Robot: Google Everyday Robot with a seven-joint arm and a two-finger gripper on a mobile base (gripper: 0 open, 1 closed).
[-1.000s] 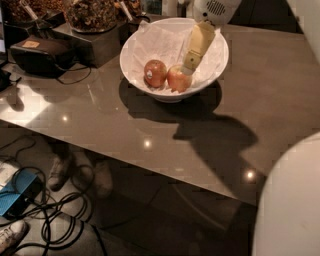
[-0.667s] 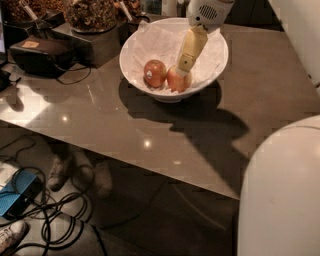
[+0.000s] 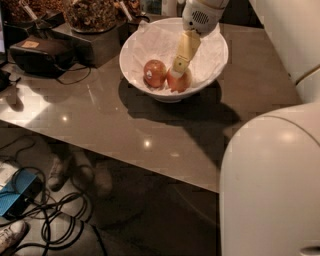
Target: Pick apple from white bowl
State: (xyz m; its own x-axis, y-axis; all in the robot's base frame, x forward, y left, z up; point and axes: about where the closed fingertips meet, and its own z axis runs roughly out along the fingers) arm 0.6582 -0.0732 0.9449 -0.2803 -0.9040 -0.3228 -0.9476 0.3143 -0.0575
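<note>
The white bowl [image 3: 212,65], lined with crumpled white paper, stands at the far middle of the dark table. Two apples lie in it. The lighter orange-red apple [image 3: 181,82] lies at the front right of the bowl's floor. A darker red apple [image 3: 154,73] with a small pale sticker lies just left of it. My gripper [image 3: 178,70] reaches down into the bowl from the far side on the white arm. Its yellowish tip is at the top of the orange-red apple, touching it or very close.
A dark box [image 3: 37,52] with cables and a container of brown stuff [image 3: 90,15] stand at the table's far left. My white robot body [image 3: 270,185] fills the lower right. Cables, a blue device [image 3: 17,197] and shoes lie on the floor below the table's front edge [image 3: 125,167].
My gripper has moved left and down inside the bowl, from above the right apple's far side onto its top. The apples and the bowl have not moved.
</note>
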